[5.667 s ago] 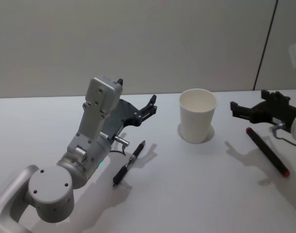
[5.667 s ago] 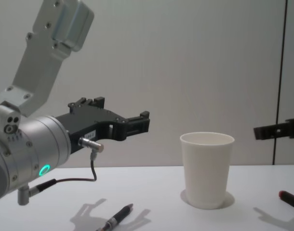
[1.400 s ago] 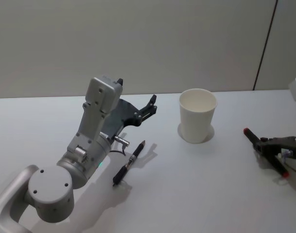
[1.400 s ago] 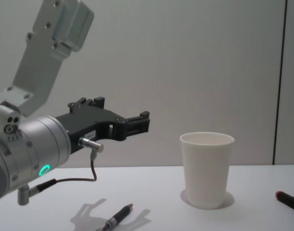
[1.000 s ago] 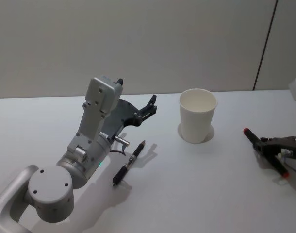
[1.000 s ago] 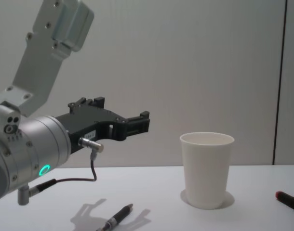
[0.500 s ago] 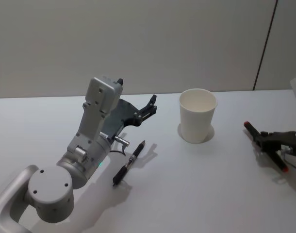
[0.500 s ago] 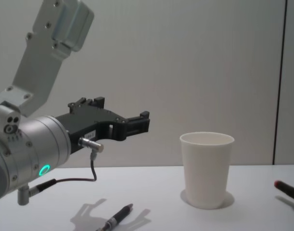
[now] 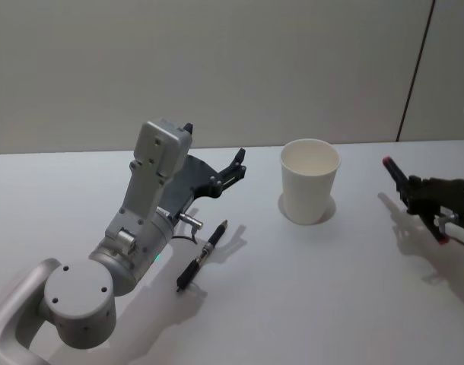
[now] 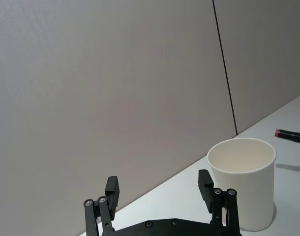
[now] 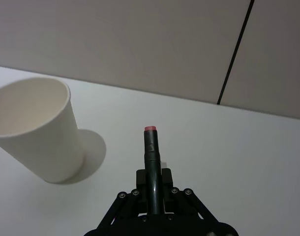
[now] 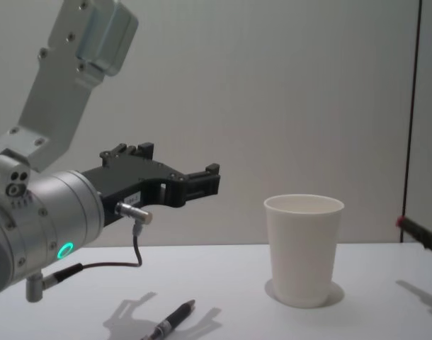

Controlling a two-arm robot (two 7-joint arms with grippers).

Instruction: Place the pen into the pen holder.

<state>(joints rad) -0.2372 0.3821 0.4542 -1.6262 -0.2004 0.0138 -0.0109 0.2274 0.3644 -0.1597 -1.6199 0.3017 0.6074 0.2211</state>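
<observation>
From the head, the right gripper (image 9: 416, 192) hangs above the table (image 9: 308, 304), its jaws pinching a red-tipped pen (image 9: 394, 172) near the middle, so the pen slants out past both sides of the jaws, clear of the table; the cup (image 9: 310, 182) stands upright well off to the jaws' left. The left gripper (image 9: 233, 169) is held off the table with jaws spread and holding nothing, a black pen (image 9: 202, 256) lying flat below them. From the left wrist, the cup stands beyond the spread jaws, off to one side. From the right wrist, the pen's red tip juts forward out of the closed jaws, the cup ahead and aside. From the chest, the cup stands between the left jaws and the pen's red tip
</observation>
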